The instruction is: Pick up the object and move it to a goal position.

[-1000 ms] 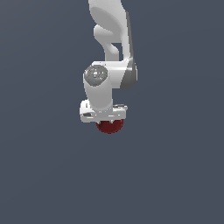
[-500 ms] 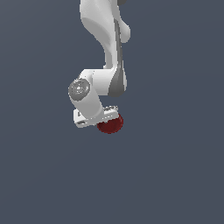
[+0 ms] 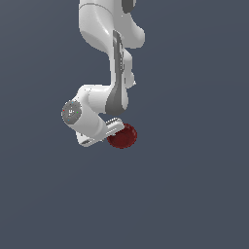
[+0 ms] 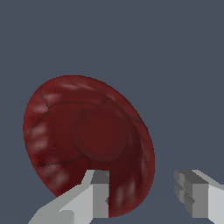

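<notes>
1. Fingers (image 4: 99,192) of the white gripper (image 4: 142,183) are closest to the wrist camera. Two grey and white fingers show, and they stand apart from each other.
2. One finger lies in front of the red object (image 4: 87,131). The other finger stands off past the object's edge, with a strip of grey background between them.
3. I cannot tell if the claw is pinching the object or just sitting around its edge.
4. The object is dark red, shiny and round like a little bowl. Its hollow side faces the wrist camera, with a round flat spot in the middle and pale shiny marks near the rim.
5. In the exterior view the gripper (image 3: 113,130) is tipped on a slant, and the object (image 3: 122,136) is right against its tip.
6. The object sits at about 4 o'clock from the round grey wrist joint (image 3: 71,112).
7. The white arm (image 3: 99,29) rises from the wrist toward 12 o'clock and leaves the picture.
8. Plain dark grey fills everything behind.
</notes>
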Available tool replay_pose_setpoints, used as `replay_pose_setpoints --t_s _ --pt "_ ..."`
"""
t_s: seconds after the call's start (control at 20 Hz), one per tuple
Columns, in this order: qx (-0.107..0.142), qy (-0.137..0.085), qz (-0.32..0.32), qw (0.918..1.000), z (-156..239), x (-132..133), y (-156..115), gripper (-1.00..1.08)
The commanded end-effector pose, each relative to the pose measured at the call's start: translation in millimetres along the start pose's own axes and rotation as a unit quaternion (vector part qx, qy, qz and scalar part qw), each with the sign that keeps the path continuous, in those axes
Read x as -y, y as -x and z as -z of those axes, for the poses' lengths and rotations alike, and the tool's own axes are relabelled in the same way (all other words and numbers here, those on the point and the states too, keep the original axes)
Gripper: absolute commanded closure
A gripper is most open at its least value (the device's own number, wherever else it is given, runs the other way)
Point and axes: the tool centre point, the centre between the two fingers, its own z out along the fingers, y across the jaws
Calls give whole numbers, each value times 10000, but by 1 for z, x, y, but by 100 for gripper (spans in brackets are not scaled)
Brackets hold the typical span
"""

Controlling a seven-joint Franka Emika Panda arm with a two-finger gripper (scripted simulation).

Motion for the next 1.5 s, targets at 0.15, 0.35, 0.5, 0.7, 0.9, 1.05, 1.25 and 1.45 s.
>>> replay_pose_setpoints --t_s 0.15,0.35,0.5,0.7,0.9,1.05,1.25,1.45 --pt "42 -309 322 9990 -8 -7 6 -20" --pt "48 -448 464 9979 -11 -10 9 -20" --pt "48 -507 524 9973 -13 -12 10 -20" --pt "48 -514 526 9973 -13 -12 11 -20" --pt "48 -516 528 9973 -19 -12 11 -20" --pt "48 -520 534 9972 -30 -10 11 -20" --pt "49 -524 541 9971 -41 -9 12 -20" --pt "49 -524 541 9971 -43 -9 12 108"
